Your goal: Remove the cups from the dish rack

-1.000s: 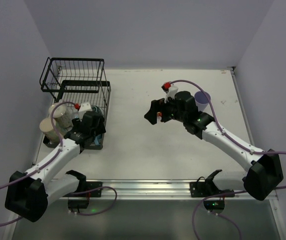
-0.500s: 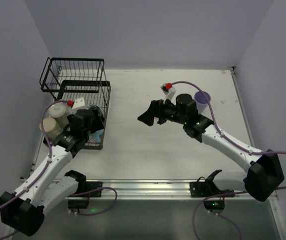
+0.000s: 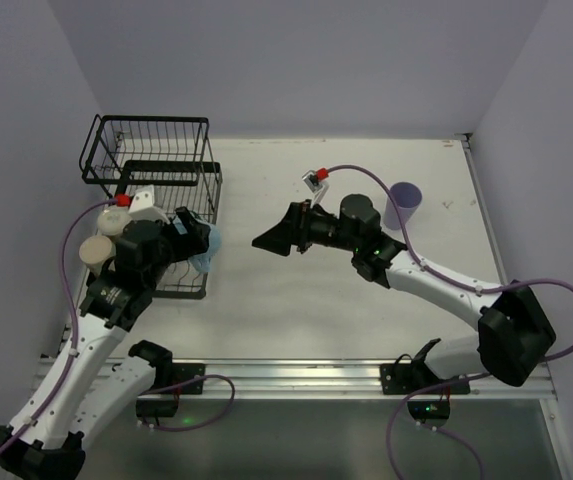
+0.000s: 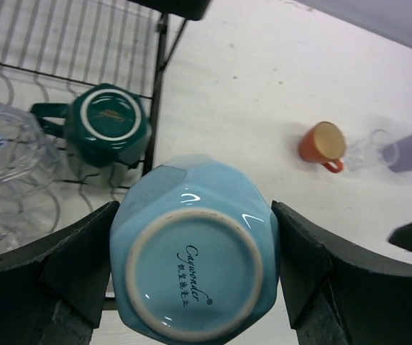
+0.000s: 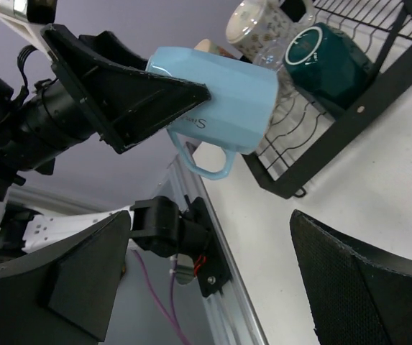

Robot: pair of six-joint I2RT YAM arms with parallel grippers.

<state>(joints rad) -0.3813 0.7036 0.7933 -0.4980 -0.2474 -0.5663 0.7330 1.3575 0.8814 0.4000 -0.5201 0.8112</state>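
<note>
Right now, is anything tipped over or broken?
Nothing looks broken or spilled. The light blue faceted mug lies sideways, but only because the left tool is gripping it at the edge of the black wire dish rack.

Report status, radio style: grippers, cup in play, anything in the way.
Left gripper shut on light blue mug, over dish rack edge. Right gripper open, facing mug. Nothing between them.
</note>
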